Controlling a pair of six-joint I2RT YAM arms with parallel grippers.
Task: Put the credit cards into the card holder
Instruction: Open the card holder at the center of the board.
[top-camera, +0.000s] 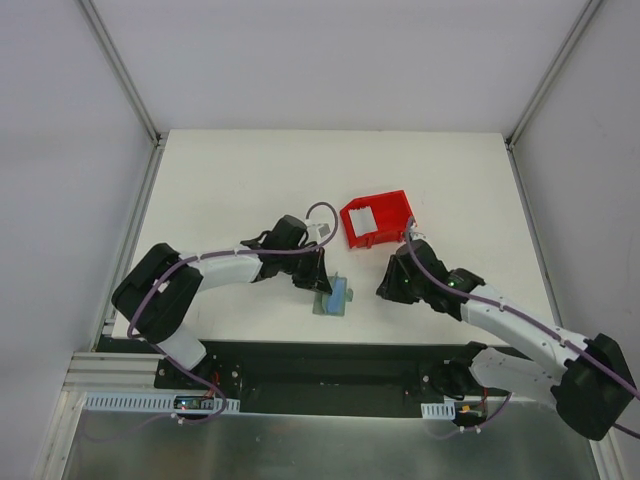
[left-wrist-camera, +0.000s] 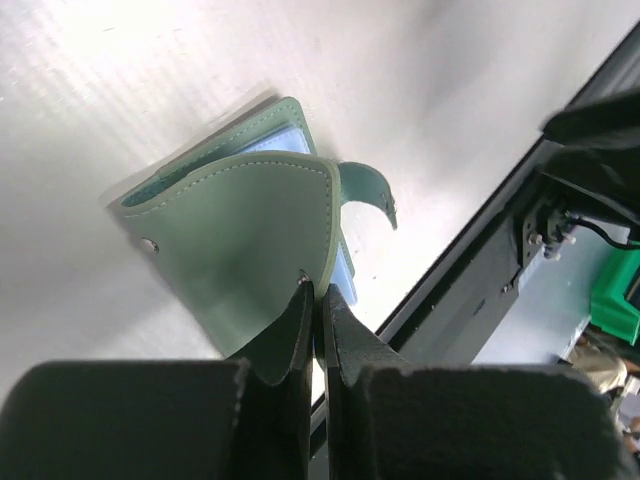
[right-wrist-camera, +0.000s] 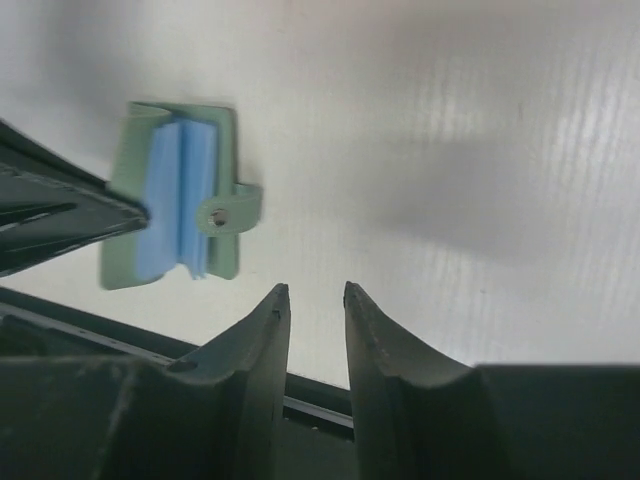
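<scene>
The white table (top-camera: 240, 180) bore the red bin (top-camera: 377, 220) right of centre; the card holder (top-camera: 335, 297) lay open near the front edge, its blue-grey inside showing; the left gripper (left-wrist-camera: 318, 300) pinched its green cover tight; the right gripper (right-wrist-camera: 315, 300) hovered nearby, fingers slightly apart, holding nothing.

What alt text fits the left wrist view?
The left gripper, jaws shut, pinches the edge of the green card holder, holding its cover off the white table. Pale blue sleeves show underneath, and a snap strap curls to the right.
</scene>
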